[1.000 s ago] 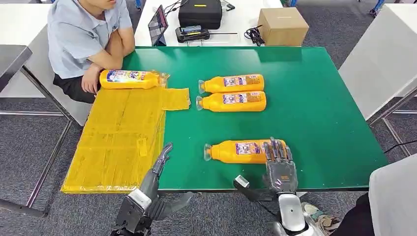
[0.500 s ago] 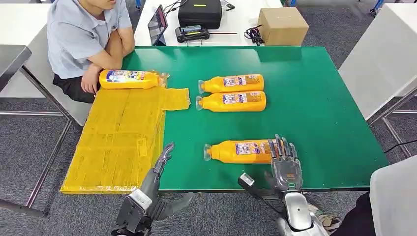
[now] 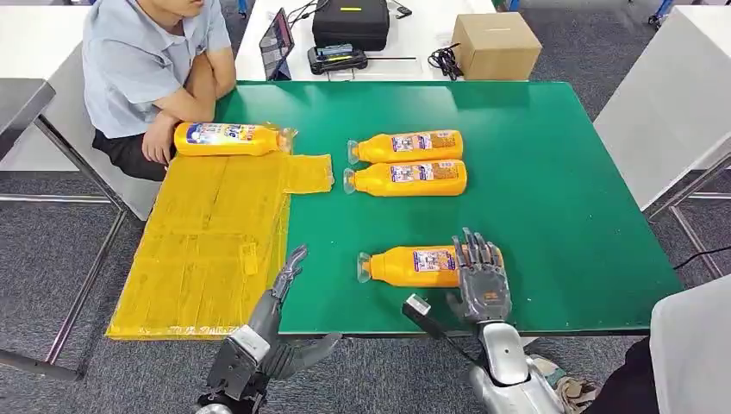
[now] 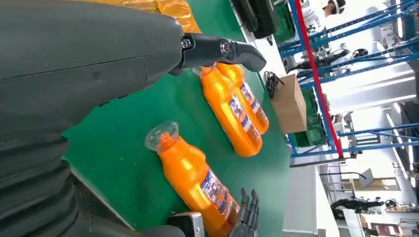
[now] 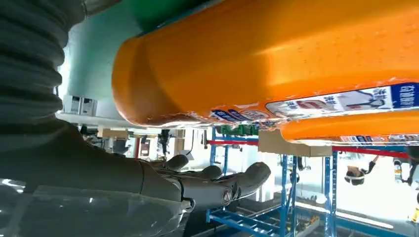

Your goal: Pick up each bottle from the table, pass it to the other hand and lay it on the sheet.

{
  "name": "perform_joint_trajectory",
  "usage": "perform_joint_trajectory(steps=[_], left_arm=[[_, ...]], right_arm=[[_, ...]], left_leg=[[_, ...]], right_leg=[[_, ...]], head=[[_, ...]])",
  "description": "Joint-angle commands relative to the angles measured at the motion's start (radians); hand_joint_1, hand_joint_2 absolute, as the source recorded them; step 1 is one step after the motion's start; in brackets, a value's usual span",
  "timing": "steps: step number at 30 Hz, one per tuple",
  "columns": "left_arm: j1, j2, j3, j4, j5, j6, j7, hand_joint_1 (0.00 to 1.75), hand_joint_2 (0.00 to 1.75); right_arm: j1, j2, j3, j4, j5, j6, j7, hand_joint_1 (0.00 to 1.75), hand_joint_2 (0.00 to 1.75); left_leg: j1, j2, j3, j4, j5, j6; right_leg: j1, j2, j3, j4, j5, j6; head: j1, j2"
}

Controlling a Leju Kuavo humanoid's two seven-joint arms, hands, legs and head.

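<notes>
The nearest orange bottle (image 3: 409,266) lies on its side near the front edge of the green table (image 3: 552,198), cap to the left. My right hand (image 3: 481,283) is open, its fingers spread over the bottle's base end; in the right wrist view the fingers (image 5: 217,185) stand apart from the bottle (image 5: 276,59). My left hand (image 3: 272,302) is open at the table's front edge beside the yellow sheet (image 3: 207,241). Two more bottles (image 3: 405,147) (image 3: 405,178) lie side by side mid-table. Another bottle (image 3: 226,138) lies at the sheet's far end.
A person sits at the far left corner, one hand (image 3: 159,142) against the bottle at the sheet's far end. Behind the green table stand a cardboard box (image 3: 496,45), a black case (image 3: 349,21) and a tablet (image 3: 278,41). A white table (image 3: 672,103) stands to the right.
My right hand has shifted left and forward, its fingers now over the nearest bottle's base end. The left hand has barely moved, and the bottles lie where they were.
</notes>
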Motion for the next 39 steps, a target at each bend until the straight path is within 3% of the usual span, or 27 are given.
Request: perform_joint_trajectory(steps=[1, 6, 12, 26, 27, 28, 29, 30, 39], left_arm=[[-0.047, -0.004, -0.001, 0.087, 0.009, -0.015, -0.002, 0.00, 1.75], [-0.050, -0.010, 0.002, 0.094, 0.014, -0.022, -0.003, 0.00, 1.75], [-0.020, -0.005, 0.000, 0.057, -0.003, -0.025, 0.024, 0.00, 1.75], [-0.042, -0.010, -0.003, 0.081, -0.006, -0.042, 0.025, 0.00, 1.75], [-0.042, -0.010, -0.003, 0.081, -0.006, -0.042, 0.025, 0.00, 1.75], [-0.042, -0.010, -0.003, 0.081, -0.006, -0.042, 0.025, 0.00, 1.75], [-0.042, -0.010, -0.003, 0.081, -0.006, -0.042, 0.025, 0.00, 1.75], [-0.041, -0.011, -0.002, 0.080, -0.006, -0.043, 0.025, 0.00, 1.75], [-0.047, -0.013, -0.007, 0.088, -0.008, -0.055, 0.027, 0.00, 1.75]], right_arm=[[-0.098, 0.017, 0.030, 0.171, -0.051, 0.019, -0.014, 0.00, 1.75], [-0.129, 0.018, 0.040, 0.215, -0.029, 0.037, 0.018, 0.00, 1.75], [-0.114, 0.007, 0.050, 0.135, 0.047, 0.133, 0.149, 0.00, 1.75], [-0.155, 0.013, 0.031, 0.234, -0.047, 0.180, 0.070, 0.00, 1.75], [-0.155, 0.013, 0.031, 0.234, -0.047, 0.180, 0.070, 0.30, 1.75], [-0.156, 0.010, 0.030, 0.235, -0.047, 0.181, 0.070, 1.34, 1.75], [-0.161, 0.012, 0.028, 0.245, -0.065, 0.204, 0.060, 1.43, 1.75], [-0.163, 0.010, 0.029, 0.249, -0.072, 0.217, 0.057, 1.75, 1.75], [-0.148, -0.003, 0.042, 0.239, -0.136, 0.241, 0.002, 1.75, 1.75]], left_leg=[[0.001, 0.001, 0.003, -0.001, -0.001, -0.001], [0.000, 0.001, 0.002, -0.001, 0.000, -0.001], [0.001, 0.002, 0.004, 0.000, -0.001, -0.001], [0.002, 0.002, 0.007, -0.001, -0.001, -0.003], [0.002, 0.002, 0.006, -0.001, -0.001, -0.002], [0.001, 0.001, 0.006, -0.001, -0.001, -0.002], [0.001, 0.001, 0.006, 0.000, 0.000, -0.001], [0.002, 0.002, 0.007, 0.000, -0.001, -0.002], [0.002, 0.000, 0.009, -0.001, -0.001, -0.002]], right_leg=[[0.001, 0.001, 0.003, -0.001, 0.000, -0.002], [0.000, 0.001, 0.002, -0.001, 0.000, -0.001], [0.001, 0.001, 0.003, -0.001, 0.000, -0.002], [0.002, 0.000, 0.007, -0.002, 0.000, -0.003], [0.002, 0.000, 0.006, -0.002, 0.000, -0.003], [0.002, 0.000, 0.006, -0.001, 0.000, -0.002], [0.001, 0.000, 0.005, -0.001, 0.000, -0.002], [0.002, 0.000, 0.007, -0.001, 0.000, -0.003], [0.002, -0.001, 0.009, -0.002, -0.001, -0.003]], head=[[0.000, 0.000], [0.000, 0.000], [0.000, 0.000], [0.000, 0.000], [0.000, 0.000], [0.000, 0.000], [0.000, 0.000], [0.000, 0.000], [0.000, 0.000]])
